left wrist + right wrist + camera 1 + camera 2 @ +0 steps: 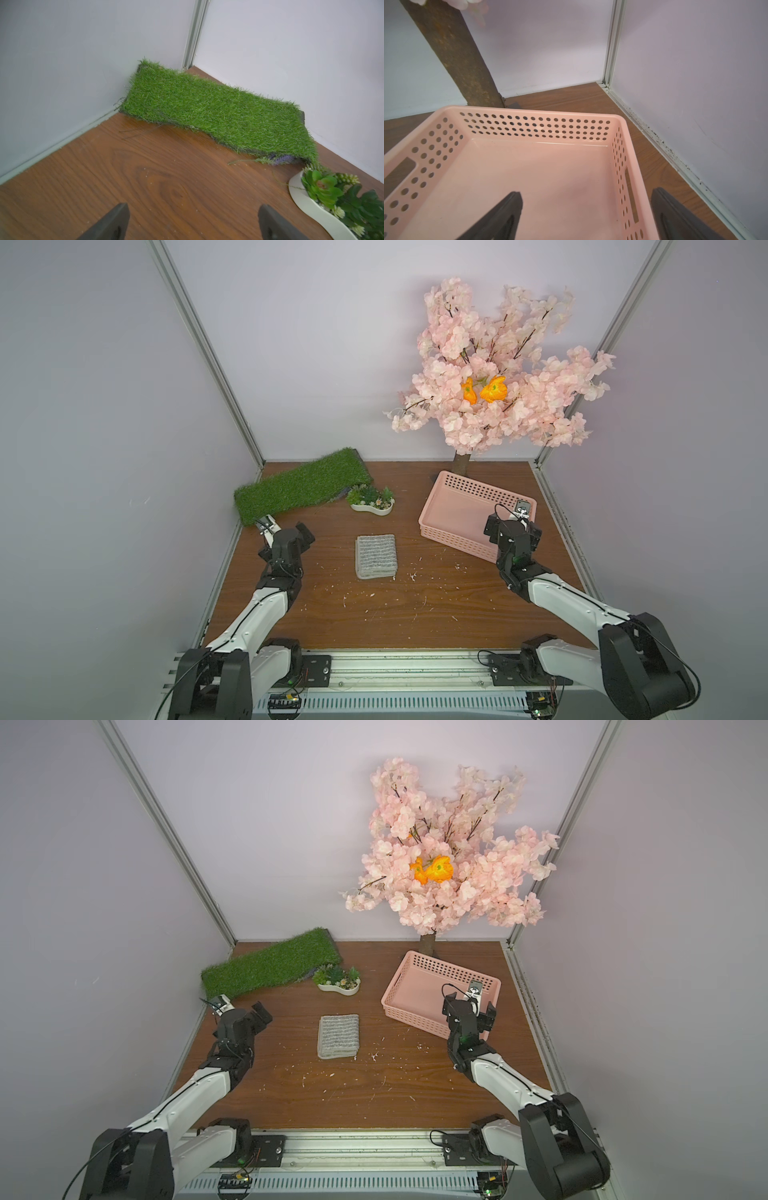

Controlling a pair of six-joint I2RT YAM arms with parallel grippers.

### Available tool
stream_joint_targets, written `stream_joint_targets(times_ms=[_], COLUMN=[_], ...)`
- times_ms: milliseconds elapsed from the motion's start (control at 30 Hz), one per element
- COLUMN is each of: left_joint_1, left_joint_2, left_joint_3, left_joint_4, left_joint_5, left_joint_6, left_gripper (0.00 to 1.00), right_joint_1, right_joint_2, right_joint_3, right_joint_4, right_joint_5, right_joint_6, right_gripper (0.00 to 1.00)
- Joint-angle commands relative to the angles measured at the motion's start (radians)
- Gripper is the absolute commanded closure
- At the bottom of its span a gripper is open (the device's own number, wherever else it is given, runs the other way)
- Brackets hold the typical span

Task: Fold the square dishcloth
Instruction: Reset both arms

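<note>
Square dishcloth [375, 556] lies folded, slightly longer front-to-back, mid-table [374, 626] between the arms, nearer the left arm [272, 572] than the right arm [517, 560] over the pink basket [478, 489], both jaws spread wide, empty, pointing away from it.

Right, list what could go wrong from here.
1. The right gripper hangs open over the side wall of the pink basket; dropping or swinging low could snag and drag it.
2. The left gripper is open near the succulent dish and grass mat; a wide sweep could knock them.
3. The dishcloth lies folded, layers stacked; pinching only the top layer could undo the fold.
</note>
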Motion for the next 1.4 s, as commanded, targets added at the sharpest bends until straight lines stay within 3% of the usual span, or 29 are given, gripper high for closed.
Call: stream_joint_targets(times_ms=[0, 400, 667, 767, 833, 933, 1200, 1367], left_joint_1=[0.061, 0.092, 0.093, 0.092, 0.092, 0.092, 0.092, 0.093], left_joint_2=[-0.035, -0.033, -0.025, -0.017, -0.008, 0.007, 0.089, 0.146], left_joint_3=[-0.064, -0.209, -0.217, -0.218, -0.218, -0.218, -0.226, -0.235], left_joint_4=[0.216, 0.471, 0.482, 0.484, 0.487, 0.498, 0.605, 0.727], left_joint_5=[0.041, 0.106, 0.175, 0.199, 0.215, 0.251, 0.385, 0.361], left_joint_6=[0.082, 0.206, 0.229, 0.249, 0.259, 0.278, 0.340, 0.356], left_gripper=[0.00, 0.01, 0.02, 0.02, 0.01, 0.02, 0.02, 0.02], right_joint_1=[-0.036, -0.184, -0.220, -0.227, -0.229, -0.229, -0.229, -0.228], right_joint_2=[0.013, 0.106, 0.247, 0.362, 0.321, 0.356, 0.341, 0.340], right_joint_3=[-0.075, -0.235, -0.257, -0.279, -0.257, -0.278, -0.262, -0.262], right_joint_4=[0.278, 0.658, 0.854, 1.029, 0.914, 1.007, 0.954, 0.954], right_joint_5=[-0.067, -0.279, -0.426, -0.495, -0.481, -0.478, -0.481, -0.482], right_joint_6=[-0.100, -0.109, -0.172, -0.190, -0.183, -0.180, -0.184, -0.185], right_gripper=[0.01, 0.01, 0.01, 0.01, 0.01, 0.01, 0.01, 0.01])
